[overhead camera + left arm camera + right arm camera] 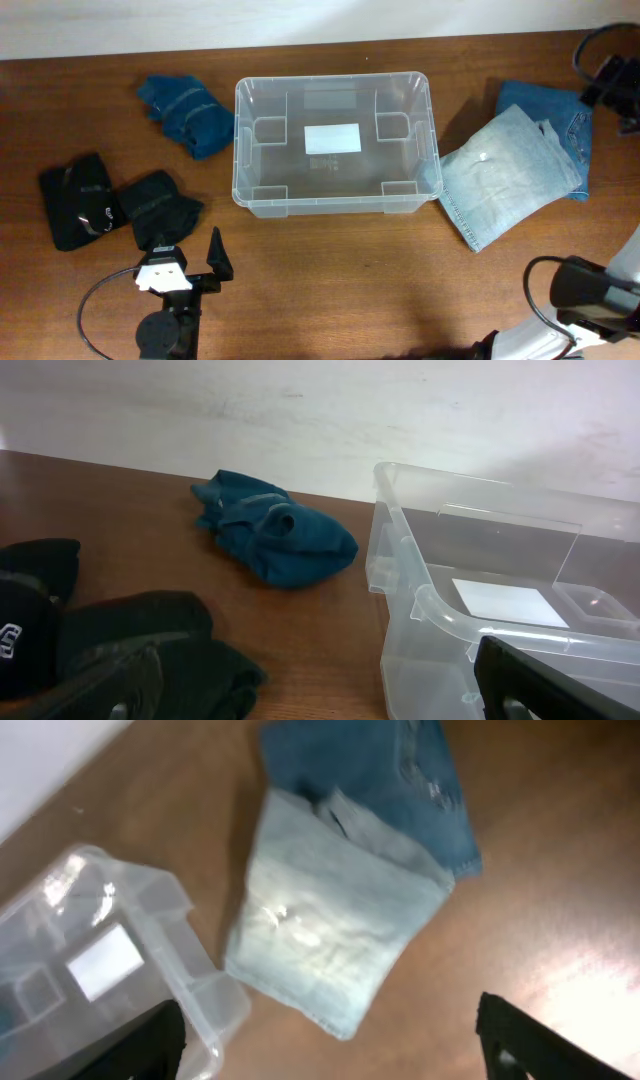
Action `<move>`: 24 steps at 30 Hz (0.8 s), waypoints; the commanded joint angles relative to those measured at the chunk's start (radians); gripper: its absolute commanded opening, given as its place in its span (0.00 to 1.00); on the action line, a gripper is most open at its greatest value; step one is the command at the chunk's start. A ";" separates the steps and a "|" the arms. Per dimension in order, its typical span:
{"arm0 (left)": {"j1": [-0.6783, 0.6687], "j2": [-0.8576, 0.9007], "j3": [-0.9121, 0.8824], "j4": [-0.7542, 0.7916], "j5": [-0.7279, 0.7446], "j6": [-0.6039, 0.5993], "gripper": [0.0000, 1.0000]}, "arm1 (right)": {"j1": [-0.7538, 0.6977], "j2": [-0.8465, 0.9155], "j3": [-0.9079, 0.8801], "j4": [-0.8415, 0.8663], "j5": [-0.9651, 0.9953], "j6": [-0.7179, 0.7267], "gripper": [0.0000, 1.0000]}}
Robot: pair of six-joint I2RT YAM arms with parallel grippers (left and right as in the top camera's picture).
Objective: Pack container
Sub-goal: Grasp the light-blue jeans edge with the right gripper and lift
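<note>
The empty container point(335, 206) sits mid-frame in the overhead view, its long axis running left to right on the worktop point(330, 290). The left jaws, spread open at lower left, stand just below the black garments point(160, 205), with the container up and to their right. The right jaws, also open, face the pale denim point(330, 940) just beside the container's right end, so each arm seems nearest the clothing on its own side.

the bin point(237, 140) is showing clear glossy plastic, the table point(350, 280) is gleaming as smooth wood, the jeans point(505, 175) are looking like matt cloth
</note>
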State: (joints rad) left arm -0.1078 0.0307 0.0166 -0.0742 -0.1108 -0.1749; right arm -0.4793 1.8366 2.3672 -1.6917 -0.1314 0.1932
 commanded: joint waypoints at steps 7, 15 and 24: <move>0.005 -0.004 -0.007 0.002 0.010 0.016 0.99 | -0.097 0.006 -0.365 0.145 -0.091 -0.043 0.94; 0.005 -0.004 -0.007 0.002 0.010 0.016 0.99 | -0.198 0.006 -0.657 0.299 -0.184 -0.146 0.96; 0.005 -0.004 -0.007 0.002 0.010 0.016 0.99 | -0.200 0.004 -1.034 0.606 -0.370 -0.340 0.97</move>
State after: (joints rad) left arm -0.1078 0.0307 0.0166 -0.0746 -0.1108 -0.1749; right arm -0.6838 1.8450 1.4288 -1.1412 -0.4145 -0.0597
